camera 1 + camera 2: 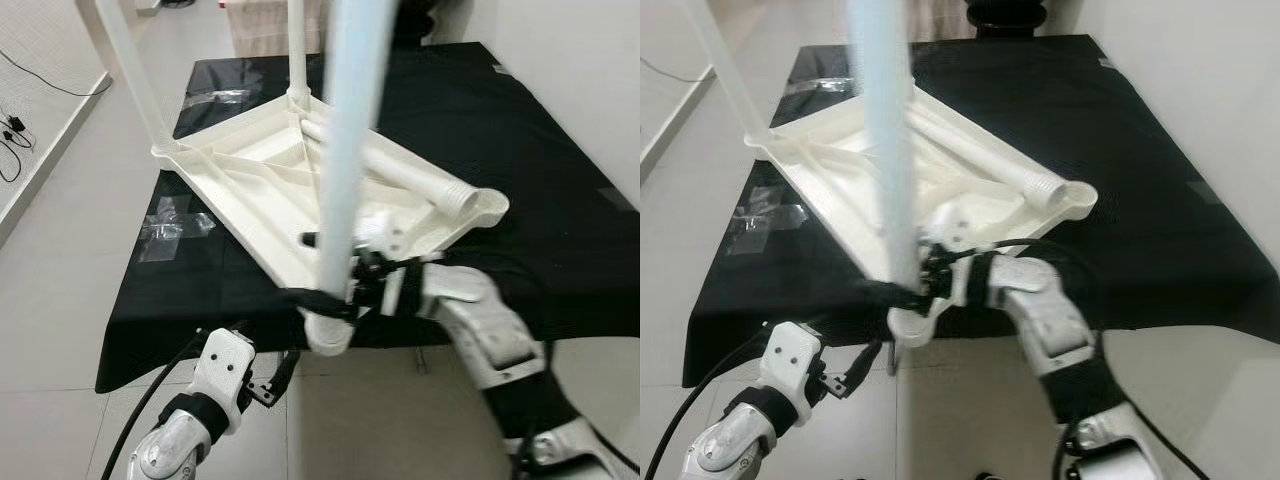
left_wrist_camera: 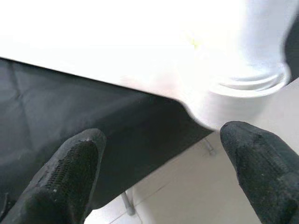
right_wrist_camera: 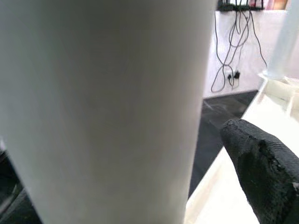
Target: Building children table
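A white plastic tabletop (image 1: 250, 190) lies upside down on the black-covered table (image 1: 540, 200). Two white legs stand in its far corners, one at the left (image 1: 135, 75) and one at the back (image 1: 297, 45). A third leg (image 1: 345, 150) stands upright in the near corner socket (image 1: 325, 335), and my right gripper (image 1: 350, 268) is open around it low down; in the right wrist view the leg (image 3: 103, 107) sits against one finger (image 3: 261, 163). A loose leg (image 1: 400, 170) lies across the tabletop. My left gripper (image 1: 283, 372) hangs open just off the table's front edge, its fingers (image 2: 70, 172) holding nothing.
Clear tape patches (image 1: 170, 230) stick to the cloth at the left. Cables (image 1: 15, 130) hang on the left wall. A white wall (image 1: 590, 90) runs close along the table's right side. A box (image 1: 260, 25) stands behind the table.
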Motion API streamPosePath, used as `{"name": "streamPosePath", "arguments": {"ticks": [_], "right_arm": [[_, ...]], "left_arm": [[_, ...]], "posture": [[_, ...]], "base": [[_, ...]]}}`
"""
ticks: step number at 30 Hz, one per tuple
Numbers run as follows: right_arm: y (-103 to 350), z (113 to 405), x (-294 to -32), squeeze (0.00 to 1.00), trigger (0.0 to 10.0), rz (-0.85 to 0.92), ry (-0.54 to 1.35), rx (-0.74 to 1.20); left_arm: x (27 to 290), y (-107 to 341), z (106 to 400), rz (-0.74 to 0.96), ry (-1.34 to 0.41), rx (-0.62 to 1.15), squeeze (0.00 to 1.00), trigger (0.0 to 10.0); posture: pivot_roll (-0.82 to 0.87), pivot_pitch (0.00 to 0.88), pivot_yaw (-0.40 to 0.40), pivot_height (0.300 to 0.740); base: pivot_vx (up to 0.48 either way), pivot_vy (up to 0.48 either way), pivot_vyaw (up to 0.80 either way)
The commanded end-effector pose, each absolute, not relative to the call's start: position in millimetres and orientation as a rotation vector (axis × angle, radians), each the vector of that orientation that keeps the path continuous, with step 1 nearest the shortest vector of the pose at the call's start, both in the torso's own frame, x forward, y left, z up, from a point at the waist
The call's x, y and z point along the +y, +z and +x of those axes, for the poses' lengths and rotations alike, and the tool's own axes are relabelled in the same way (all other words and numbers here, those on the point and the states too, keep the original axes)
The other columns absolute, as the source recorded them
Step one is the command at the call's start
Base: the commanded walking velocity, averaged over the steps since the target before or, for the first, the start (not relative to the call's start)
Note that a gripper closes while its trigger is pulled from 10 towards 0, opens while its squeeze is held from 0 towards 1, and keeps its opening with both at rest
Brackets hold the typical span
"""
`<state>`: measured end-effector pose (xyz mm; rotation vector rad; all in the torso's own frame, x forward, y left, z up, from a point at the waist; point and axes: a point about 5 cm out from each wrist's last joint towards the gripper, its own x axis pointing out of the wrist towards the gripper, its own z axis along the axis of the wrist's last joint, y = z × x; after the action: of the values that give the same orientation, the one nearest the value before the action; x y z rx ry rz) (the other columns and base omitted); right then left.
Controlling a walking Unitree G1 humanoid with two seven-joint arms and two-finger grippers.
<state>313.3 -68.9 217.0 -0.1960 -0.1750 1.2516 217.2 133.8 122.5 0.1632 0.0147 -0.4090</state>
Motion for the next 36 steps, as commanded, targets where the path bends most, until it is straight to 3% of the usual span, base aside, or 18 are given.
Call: {"name": "streamPosePath", "arguments": {"ticks": [1,3,8,14,21,23,27,32,36], "right_arm": [[219.4,314.3,-56.4,0.0,10.0,-0.202,1.239,-0.203],[226.7,317.0,-28.2,0.0,10.0,-0.168,1.217,-0.25],[236.3,324.6,-4.4,0.0,10.0,-0.147,1.131,-0.292],[243.1,338.6,3.1,0.0,10.0,-0.17,0.996,-0.315],[243.2,341.5,1.2,0.0,10.0,-0.182,0.985,-0.316],[236.6,332.5,-24.6,0.0,10.0,-0.293,1.239,-0.29],[237.1,332.4,-53.2,0.0,10.0,-0.411,1.384,-0.227],[240.3,337.6,-71.9,0.0,10.0,-0.492,1.432,-0.173],[242.5,350.7,-89.5,0.0,10.0,-0.669,1.422,-0.088]], "left_arm": [[135.0,120.3,215.1,0.183,-0.411,0.025,0.0,10.0],[134.2,120.3,214.5,0.185,-0.411,0.025,0.0,10.0],[132.9,120.5,213.7,0.188,-0.41,0.024,0.0,10.0],[131.5,120.4,212.7,0.189,-0.413,0.024,0.0,10.0],[131.1,120.2,212.0,0.192,-0.415,0.026,0.0,10.0],[131.1,119.6,211.3,0.198,-0.417,0.028,0.0,10.0],[130.6,119.0,211.1,0.199,-0.419,0.03,0.0,10.0],[130.0,118.5,211.0,0.198,-0.42,0.031,0.0,10.0],[128.9,117.9,210.3,0.197,-0.418,0.031,0.0,10.0]], "posture": [[0.03,0.207,-0.003,0.74],[0.04,0.209,-0.006,0.74],[0.04,0.212,-0.011,0.74],[0.05,0.213,-0.013,0.74],[0.05,0.213,-0.01,0.74],[0.05,0.211,-0.011,0.74],[0.05,0.205,-0.016,0.74],[0.05,0.201,-0.022,0.74],[0.05,0.199,-0.029,0.74]], "base": [[0.0,0.0,0.0],[0.0,0.0,0.0],[0.0,0.0,0.0],[0.0,0.0,0.0],[0.0,0.0,0.0],[0.0,0.0,0.0],[0.0,0.0,0.0],[0.0,0.0,0.0],[0.0,0.0,0.0]]}}
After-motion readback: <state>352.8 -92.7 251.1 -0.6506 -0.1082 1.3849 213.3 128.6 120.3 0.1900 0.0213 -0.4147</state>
